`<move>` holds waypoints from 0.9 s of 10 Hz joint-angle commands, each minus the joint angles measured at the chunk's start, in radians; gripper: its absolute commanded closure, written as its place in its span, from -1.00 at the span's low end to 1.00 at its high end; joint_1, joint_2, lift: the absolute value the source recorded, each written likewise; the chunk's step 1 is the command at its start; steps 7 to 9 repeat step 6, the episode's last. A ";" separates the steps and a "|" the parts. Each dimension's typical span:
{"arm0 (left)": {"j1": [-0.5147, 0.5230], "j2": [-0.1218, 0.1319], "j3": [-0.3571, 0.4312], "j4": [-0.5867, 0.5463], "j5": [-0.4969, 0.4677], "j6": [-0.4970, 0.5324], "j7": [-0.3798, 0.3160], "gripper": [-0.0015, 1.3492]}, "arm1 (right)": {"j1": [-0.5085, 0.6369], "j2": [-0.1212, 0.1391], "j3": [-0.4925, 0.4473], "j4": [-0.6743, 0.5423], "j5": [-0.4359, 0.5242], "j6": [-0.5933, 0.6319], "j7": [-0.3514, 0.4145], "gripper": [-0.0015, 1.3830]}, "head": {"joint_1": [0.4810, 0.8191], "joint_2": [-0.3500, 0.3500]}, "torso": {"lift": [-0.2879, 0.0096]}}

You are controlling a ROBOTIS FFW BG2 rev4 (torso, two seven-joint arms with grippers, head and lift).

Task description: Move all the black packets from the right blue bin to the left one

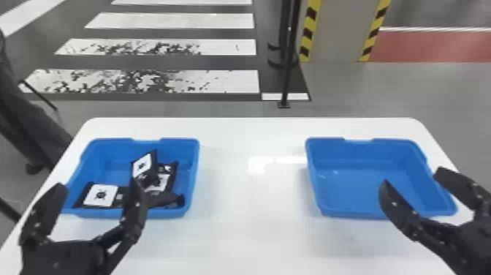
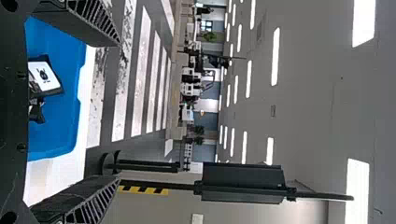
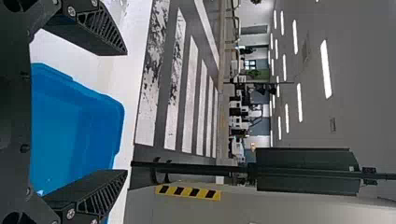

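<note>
Several black packets (image 1: 100, 195) with white labels lie in the left blue bin (image 1: 193, 161), some overlapping at its right side. The right blue bin (image 1: 350, 204) holds nothing that I can see. My left gripper (image 1: 96, 186) stands open over the near edge of the left bin, in front of the packets; its fingers hold nothing. My right gripper (image 1: 411, 177) is open above the right part of the right bin. In the left wrist view, the left gripper (image 2: 116, 112) spreads before a packet (image 2: 45, 75). In the right wrist view, the right gripper (image 3: 127, 112) spreads before the right bin (image 3: 74, 126).
Both bins stand on a white table (image 1: 252, 197), with a wide gap between them. Beyond its far edge are a black pole (image 1: 287, 73) and a striped pillar (image 1: 334, 33). A person's dark-clothed leg (image 1: 25, 120) is at the table's left.
</note>
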 commanded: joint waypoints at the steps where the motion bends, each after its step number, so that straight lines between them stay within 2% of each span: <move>1: 0.000 -0.003 0.001 0.000 0.000 -0.002 0.000 -1.00 | 0.006 0.000 0.000 -0.004 0.001 0.000 -0.004 -0.82 | 0.27 0.02 | -0.01; 9: 0.000 -0.003 -0.003 0.000 0.004 0.001 0.000 -1.00 | 0.008 0.000 0.000 -0.007 -0.001 -0.002 -0.007 -0.82 | 0.27 0.02 | -0.01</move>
